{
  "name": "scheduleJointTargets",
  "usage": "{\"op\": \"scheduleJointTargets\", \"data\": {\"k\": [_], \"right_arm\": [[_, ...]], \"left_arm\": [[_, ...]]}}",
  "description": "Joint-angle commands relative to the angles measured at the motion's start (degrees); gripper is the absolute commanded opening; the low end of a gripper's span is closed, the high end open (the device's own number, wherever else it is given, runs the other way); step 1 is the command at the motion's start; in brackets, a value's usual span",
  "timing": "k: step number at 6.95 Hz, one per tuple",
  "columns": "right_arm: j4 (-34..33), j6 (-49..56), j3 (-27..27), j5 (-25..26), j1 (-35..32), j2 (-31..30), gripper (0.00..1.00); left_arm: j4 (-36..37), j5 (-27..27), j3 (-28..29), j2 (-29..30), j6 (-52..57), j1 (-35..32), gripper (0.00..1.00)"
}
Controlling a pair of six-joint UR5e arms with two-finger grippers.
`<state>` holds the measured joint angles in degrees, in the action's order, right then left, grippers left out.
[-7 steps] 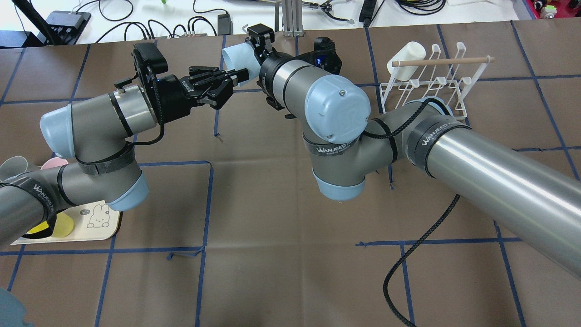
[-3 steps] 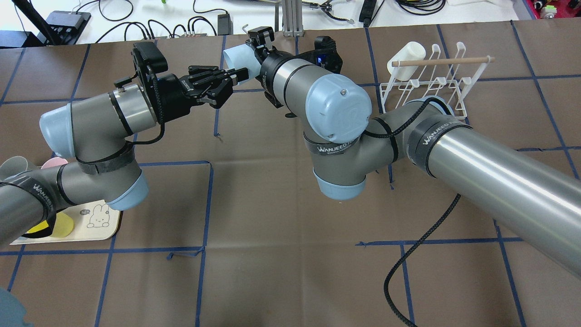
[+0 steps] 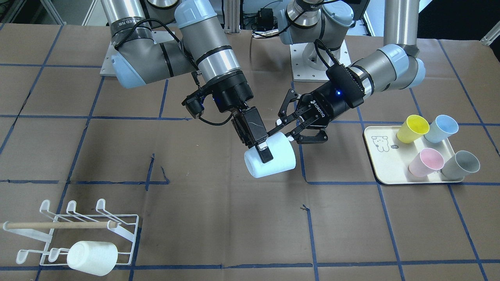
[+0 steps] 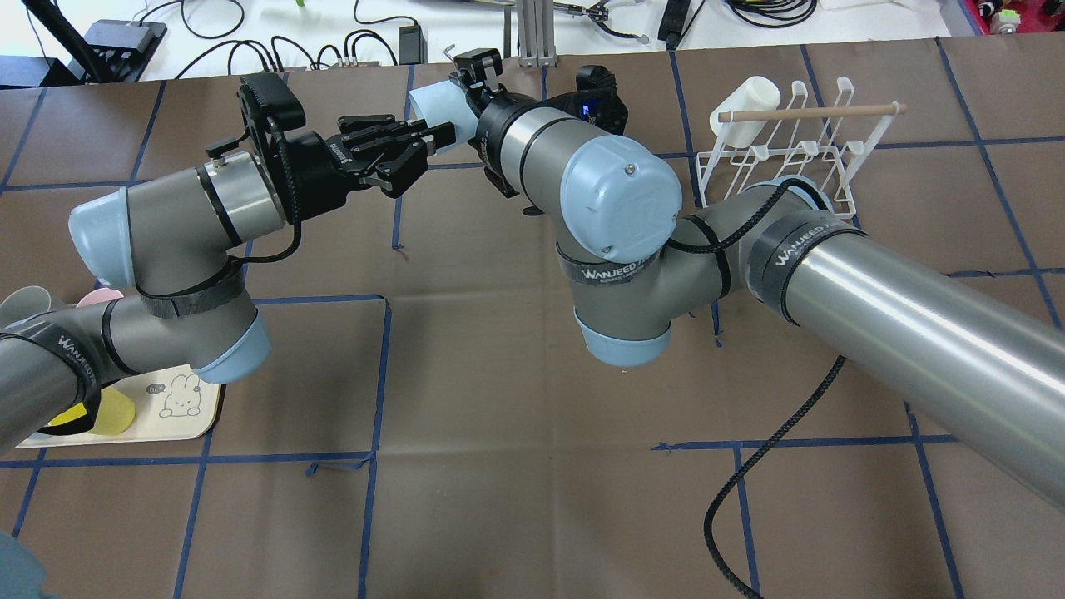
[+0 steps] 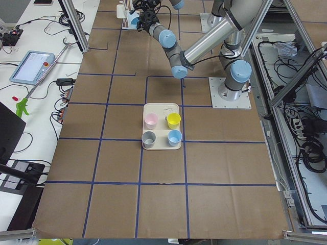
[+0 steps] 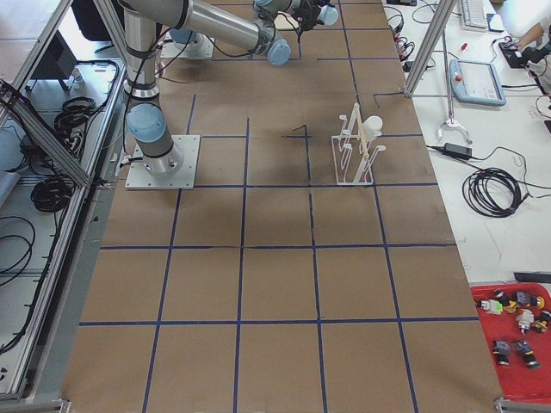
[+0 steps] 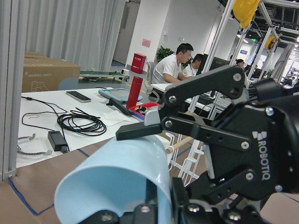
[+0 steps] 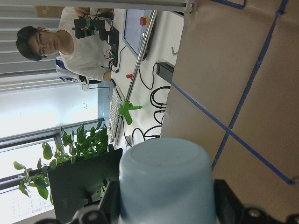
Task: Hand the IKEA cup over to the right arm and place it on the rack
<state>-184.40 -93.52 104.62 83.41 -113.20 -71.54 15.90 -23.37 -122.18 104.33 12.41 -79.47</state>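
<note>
Six cups in all — four on the one tray (image 3: 384, 166): a yellow cup (image 3: 413, 128), a blue cup (image 3: 441, 128), a pink cup (image 3: 425, 162) and a grey cup (image 3: 461, 164). One white cup (image 3: 91, 257) is on the one rack (image 3: 122, 234), which has one dowel (image 3: 58, 225). One held cup (image 3: 273, 160) is in the air. Two grippers — the left gripper (image 3: 287, 130) and the right gripper (image 3: 265, 150). One table (image 3: 234, 234).

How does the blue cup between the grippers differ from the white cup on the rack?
The blue cup is pale blue, the white cup white. The blue cup is clamped off the table by the right gripper; the white cup sits on the rack. Both are tipped sideways.
</note>
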Motion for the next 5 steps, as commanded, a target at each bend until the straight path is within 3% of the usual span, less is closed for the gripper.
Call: {"op": "scheduleJointTargets", "data": {"k": [1, 2, 4, 5], "right_arm": [[0.0, 0.0, 0.0, 0.0, 0.0, 0.0, 0.54], [0.0, 0.0, -0.1, 0.0, 0.0, 0.0, 0.52], [-0.3, 0.3, -0.1, -0.1, 0.3, 0.3, 0.51], [-0.3, 0.8, -0.6, -0.4, 1.3, 0.9, 0.45]], "left_arm": [[0.1, 0.3, 0.0, -0.1, -2.1, 0.2, 0.94], [0.1, 0.5, 0.2, -0.4, -2.3, 0.8, 0.99], [0.5, 0.5, -0.2, -1.1, -2.2, 5.3, 0.99], [0.5, 0.6, -0.3, -1.0, -2.2, 8.1, 0.99]]}}
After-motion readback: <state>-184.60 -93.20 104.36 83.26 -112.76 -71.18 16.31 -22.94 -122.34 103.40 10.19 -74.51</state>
